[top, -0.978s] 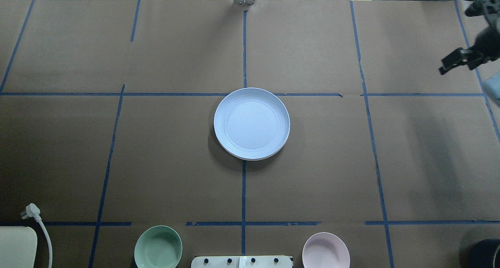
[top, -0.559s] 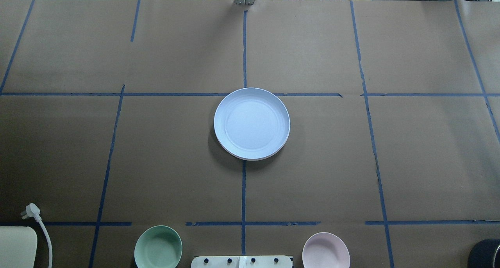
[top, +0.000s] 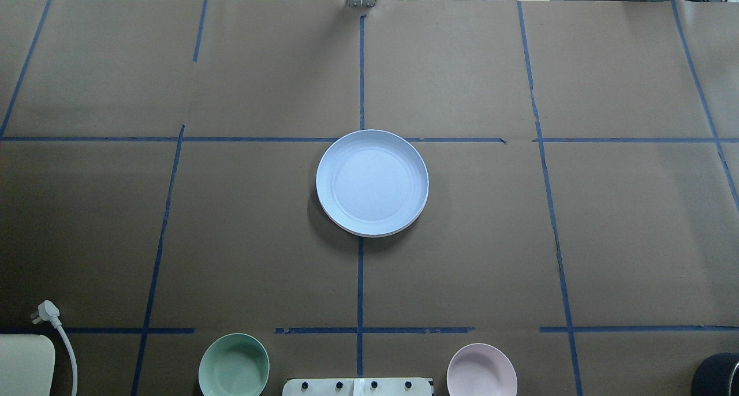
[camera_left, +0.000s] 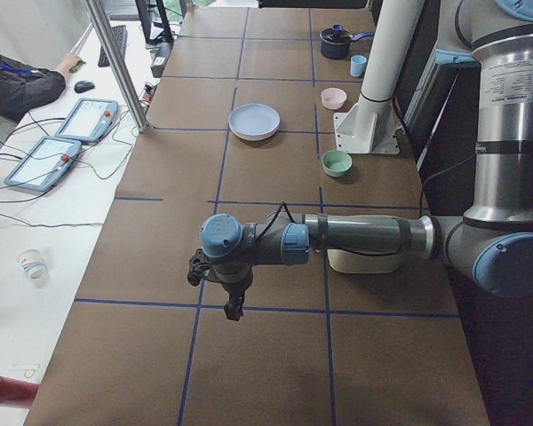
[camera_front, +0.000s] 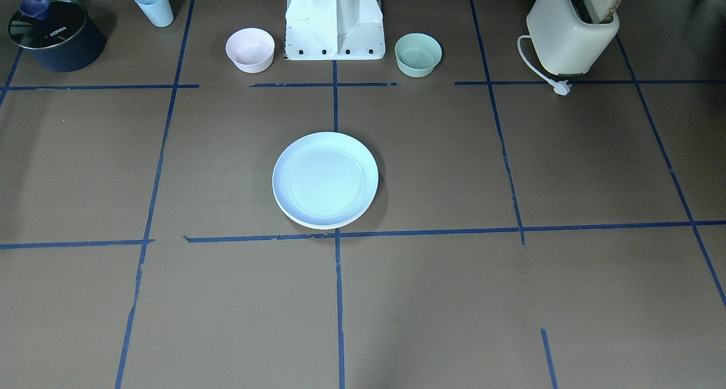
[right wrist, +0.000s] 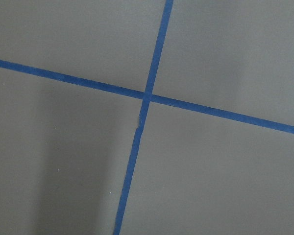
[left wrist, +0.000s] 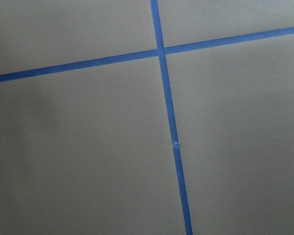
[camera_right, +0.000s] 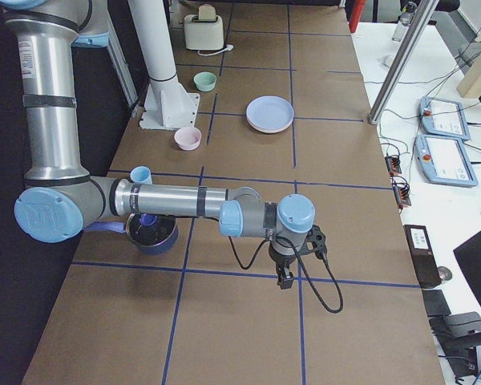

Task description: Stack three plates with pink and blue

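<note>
A pale blue plate [top: 372, 182] lies at the table's middle, and it also shows in the front-facing view [camera_front: 325, 179]. A pale rim edge shows under its near side, as of plates beneath it. The pink and cream-white plates cannot be made out as such. My left gripper [camera_left: 234, 309] hangs over bare table at the table's left end, far from the plate. My right gripper [camera_right: 286, 278] hangs over bare table at the right end. Both show only in the side views, so I cannot tell whether they are open or shut. The wrist views show only brown paper and blue tape.
A green bowl [top: 234, 364] and a pink bowl [top: 481, 370] flank the robot base [camera_front: 334, 20]. A toaster [camera_front: 573, 32] with a loose plug stands on my left. A dark pot [camera_front: 54, 34] and a blue cup [camera_front: 154, 4] stand on my right.
The right gripper, seen at the overhead view's right edge one second ago, has moved out of that view. The plate has not moved.
</note>
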`<state>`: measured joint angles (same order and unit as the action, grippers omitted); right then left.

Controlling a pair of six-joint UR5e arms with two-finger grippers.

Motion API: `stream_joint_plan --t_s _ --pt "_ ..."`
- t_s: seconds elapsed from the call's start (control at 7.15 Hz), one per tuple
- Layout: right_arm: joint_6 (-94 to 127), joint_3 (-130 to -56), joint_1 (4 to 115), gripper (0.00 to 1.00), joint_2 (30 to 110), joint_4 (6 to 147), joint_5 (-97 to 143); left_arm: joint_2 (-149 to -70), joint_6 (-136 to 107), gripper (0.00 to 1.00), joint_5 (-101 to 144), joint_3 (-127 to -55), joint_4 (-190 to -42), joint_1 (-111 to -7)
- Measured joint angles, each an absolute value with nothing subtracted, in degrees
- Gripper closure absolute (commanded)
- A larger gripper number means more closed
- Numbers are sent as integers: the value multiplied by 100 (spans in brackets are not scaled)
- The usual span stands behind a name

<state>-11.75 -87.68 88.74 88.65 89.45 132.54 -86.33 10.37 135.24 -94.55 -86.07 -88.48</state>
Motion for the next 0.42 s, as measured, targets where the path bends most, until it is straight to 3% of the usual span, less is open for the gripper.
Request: stream_joint_plan --t_s 0.42 --pt "-1169 -8847 8877 0 8969 8939 13262 -8540 1037 0 13526 -9475 -8612 -8845"
